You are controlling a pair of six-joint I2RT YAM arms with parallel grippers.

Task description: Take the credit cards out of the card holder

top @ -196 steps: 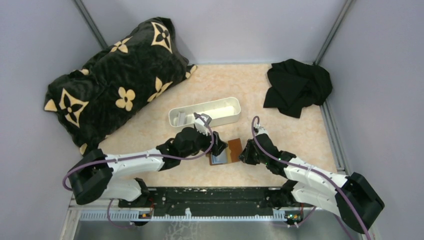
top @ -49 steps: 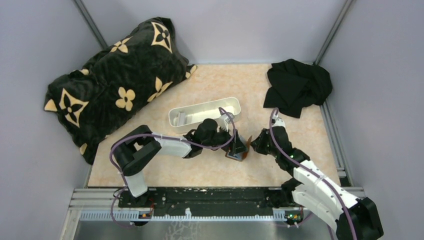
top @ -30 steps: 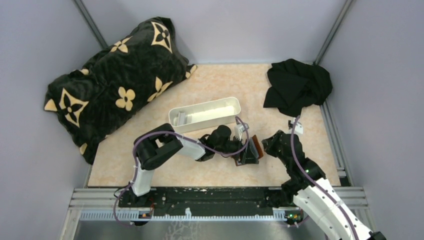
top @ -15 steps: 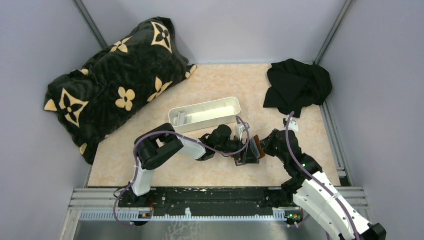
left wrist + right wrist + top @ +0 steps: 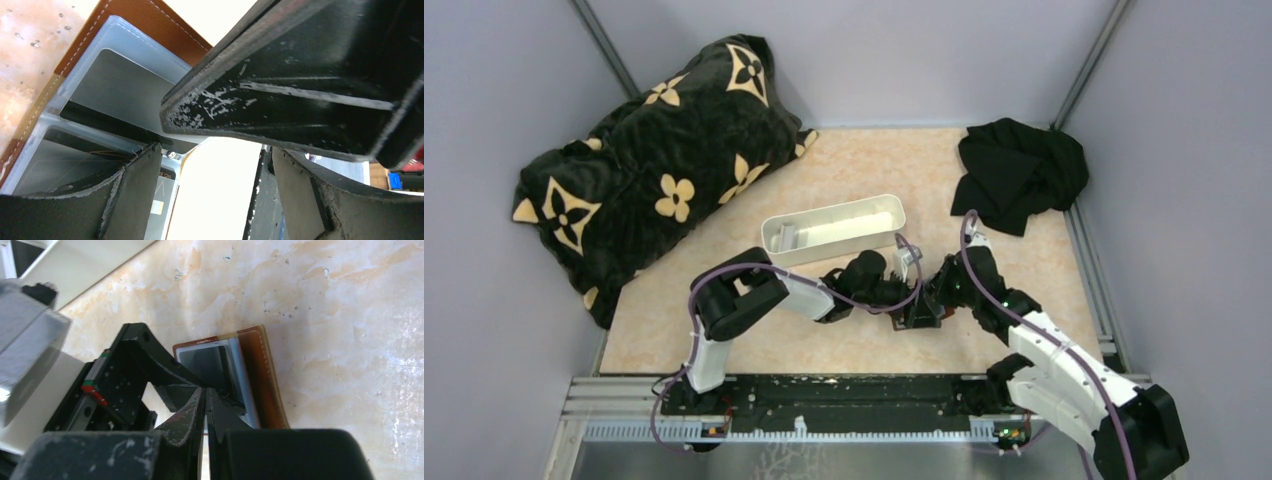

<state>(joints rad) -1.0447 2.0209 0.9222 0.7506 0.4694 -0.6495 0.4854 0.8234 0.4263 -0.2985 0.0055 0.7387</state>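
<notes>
While open, brown leather card holder (image 5: 265, 380), blue-grey inside; left claw (image 5: 216, 150) spread, right claw (image 5: 205, 392) pressed together.

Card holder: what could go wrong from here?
1. The right pincer is shut at a pocket of the card holder. Whether the dark card is between its tips is unclear, so the pull may come away empty.
2. Its tips sit right beside a finger of the open left pincer: the arms could jam.
3. The holder looks unclamped, so it may slide with the card.
</notes>
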